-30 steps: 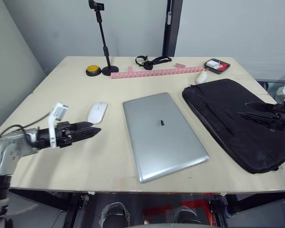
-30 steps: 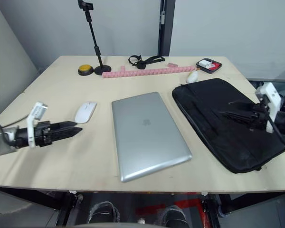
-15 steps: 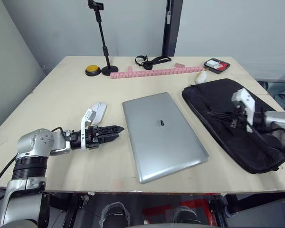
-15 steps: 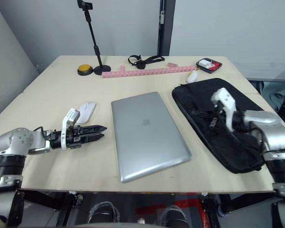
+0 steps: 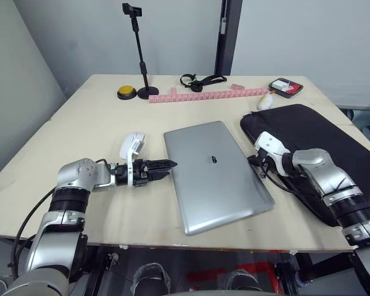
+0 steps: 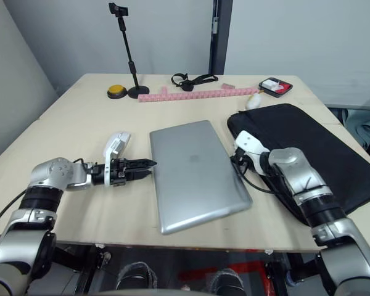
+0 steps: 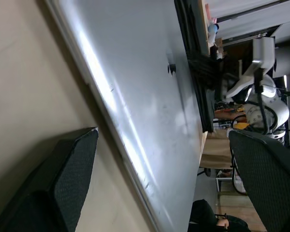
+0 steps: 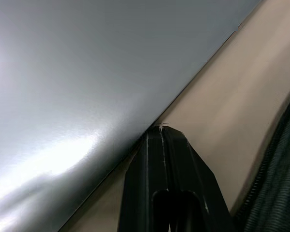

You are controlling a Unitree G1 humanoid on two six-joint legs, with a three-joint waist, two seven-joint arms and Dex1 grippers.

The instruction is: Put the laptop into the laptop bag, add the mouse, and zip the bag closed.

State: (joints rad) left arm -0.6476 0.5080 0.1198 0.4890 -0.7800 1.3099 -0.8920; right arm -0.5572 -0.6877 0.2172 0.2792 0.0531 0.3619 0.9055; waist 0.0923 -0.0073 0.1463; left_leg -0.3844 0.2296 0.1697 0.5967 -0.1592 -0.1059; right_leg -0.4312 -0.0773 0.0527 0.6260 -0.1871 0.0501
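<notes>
The thin silver-grey metal laptop [image 5: 216, 174] with rounded corners and a small dark logo at its centre lies closed and flat in the middle of the pale wooden counter [image 5: 92, 123]. Just beside its right edge lies the large flat black fabric laptop bag [image 5: 333, 139], separated from it by a narrow strip of bare counter. The small smooth white oval mouse [image 5: 132, 143] sits on the counter near the laptop's left edge, toward the far half of that edge. The left pincer [image 5: 166, 165] hovers low over the counter with its two black fingers apart, their tips pointing at the laptop's left edge and just short of it; in the left wrist view the laptop's edge runs between the two spread fingers. The right pincer [image 8: 160, 131] lies low in the gap between laptop and bag with its fingers pressed together, the tip touching or nearly touching the laptop's right edge. At the far side of the counter stand a black phone stand [image 5: 142, 55], a yellow round button [image 5: 126, 92], a pink strip of blocks [image 5: 203, 95] and a small dark tray [image 5: 285, 87].
</notes>
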